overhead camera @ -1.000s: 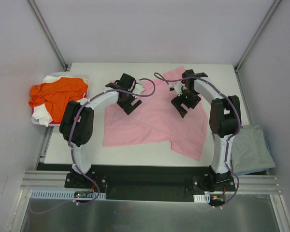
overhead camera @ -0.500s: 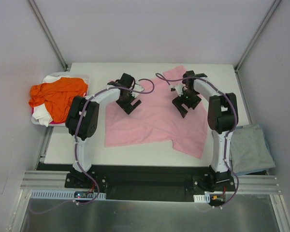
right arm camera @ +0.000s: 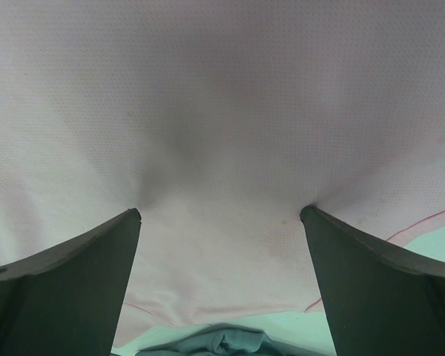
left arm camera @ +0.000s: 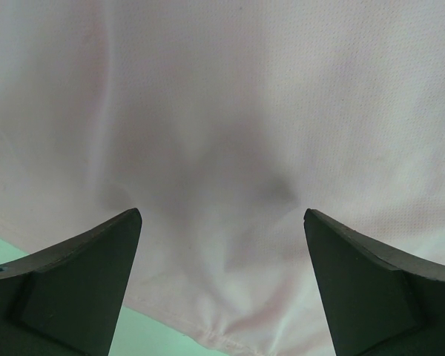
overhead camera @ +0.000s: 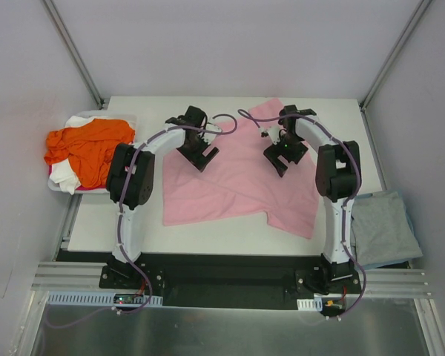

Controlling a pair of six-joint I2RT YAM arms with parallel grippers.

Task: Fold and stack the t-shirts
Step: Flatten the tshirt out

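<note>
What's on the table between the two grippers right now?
Only the spread pink t-shirt lies between the left gripper and the right gripper, with nothing on that stretch; the top view shows it.

I see a plain light pink t-shirt point(overhead camera: 241, 189), an orange t-shirt point(overhead camera: 89, 148), a white t-shirt point(overhead camera: 67, 176) and a grey-blue t-shirt point(overhead camera: 386, 231); my table point(overhead camera: 208, 236) is white, arms point(overhead camera: 126, 226) black-and-white.

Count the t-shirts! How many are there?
4. A pink one spread flat on the table, an orange one heaped in the bin at left, a white one under it, a grey-blue one off the table's right side. More may hide in the bin.
</note>
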